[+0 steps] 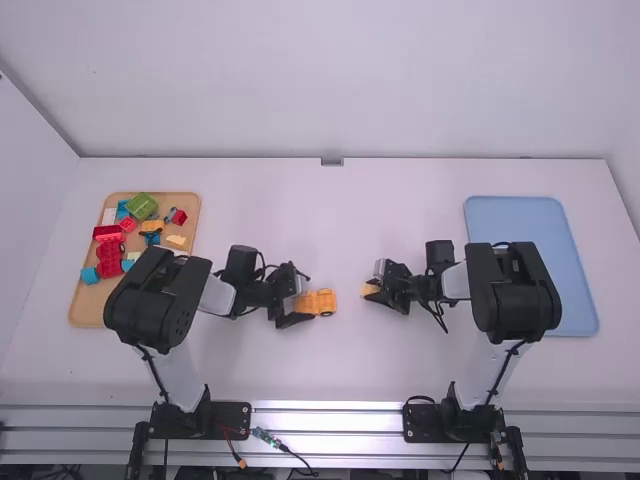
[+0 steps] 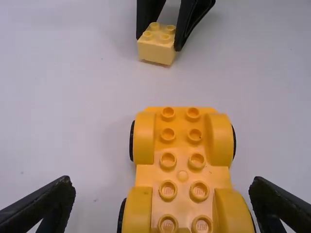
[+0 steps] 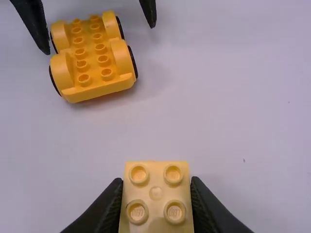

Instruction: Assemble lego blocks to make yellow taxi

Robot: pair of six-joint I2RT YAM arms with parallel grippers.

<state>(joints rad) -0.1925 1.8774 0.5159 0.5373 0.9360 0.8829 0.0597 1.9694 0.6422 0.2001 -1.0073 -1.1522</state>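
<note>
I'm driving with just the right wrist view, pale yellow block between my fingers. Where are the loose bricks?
Observer: In the high view, the bricks are on a brown tray at the table's left side, by the left arm.
Operator: Any yellow there?
Observer: Yes, a yellow piece among the red, green and blue ones.
Operator: What's over on my side?
Observer: A blue tray, partly behind the right arm.

I count one tan tray (image 1: 88,309) near the table's (image 1: 330,370) left edge, one blue tray (image 1: 520,215) near its right; between them, one orange car base (image 2: 182,175) with four wheels (image 3: 132,62) and one yellow block (image 3: 155,206) with four studs (image 3: 139,175). Tray blocks (image 1: 142,206): too crowded to count.
</note>
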